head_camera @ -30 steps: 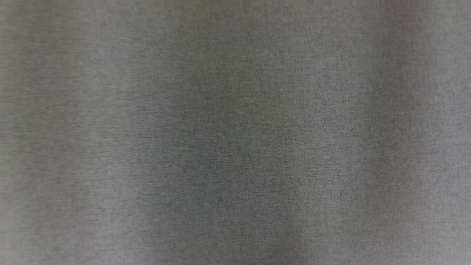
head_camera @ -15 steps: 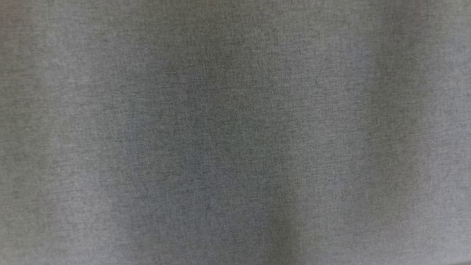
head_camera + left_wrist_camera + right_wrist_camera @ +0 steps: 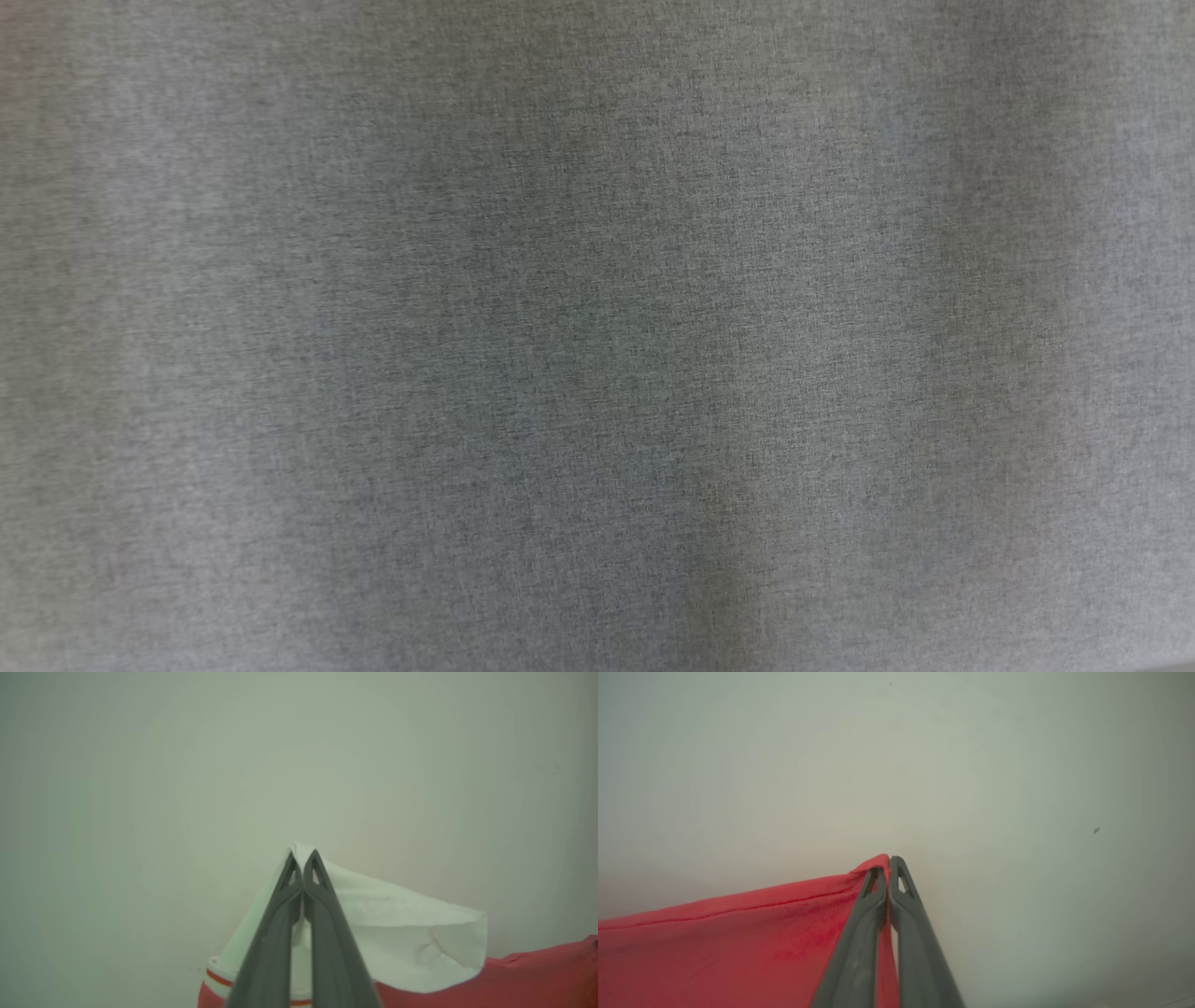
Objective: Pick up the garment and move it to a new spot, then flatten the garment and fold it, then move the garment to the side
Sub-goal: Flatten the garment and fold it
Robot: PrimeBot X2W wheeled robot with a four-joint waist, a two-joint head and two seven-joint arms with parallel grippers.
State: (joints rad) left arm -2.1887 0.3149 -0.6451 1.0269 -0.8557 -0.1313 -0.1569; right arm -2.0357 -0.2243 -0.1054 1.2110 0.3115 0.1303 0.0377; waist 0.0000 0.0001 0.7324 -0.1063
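Grey woven cloth (image 3: 597, 336): spans the head view at close range, blurred, with soft darker bands running top to bottom. I cannot tell what it belongs to.
Pale surface (image 3: 187, 765): plain, off-white with a greenish cast, lying behind the fingers in both wrist views. Whether it is a tabletop or a wall I cannot tell.
Garment (image 3: 714, 952): red with a white part, stretched between the two grippers and held at two points. In the right wrist view its red cloth runs from the lower left edge up to a corner at the fingertips, with a stitched hem line along its upper edge. In the left wrist view the red body lies along the bottom right.
White part (image 3: 397, 933): a loose flap that peaks at the left fingertips and droops to the right over the red cloth, its lower edge curling.
Left gripper (image 3: 302, 856): fingers pressed together with no gap at the tips, pinching the peak of the white cloth, which pokes out just above them.
Right gripper (image 3: 888, 863): fingers closed tight on the red corner, a sliver of red showing between the tips.
Red trim stripe (image 3: 219, 977): a thin line across the white band, just left of the left fingers.
Dark speck (image 3: 1095, 831): a tiny mark on the pale surface, well apart from the garment.
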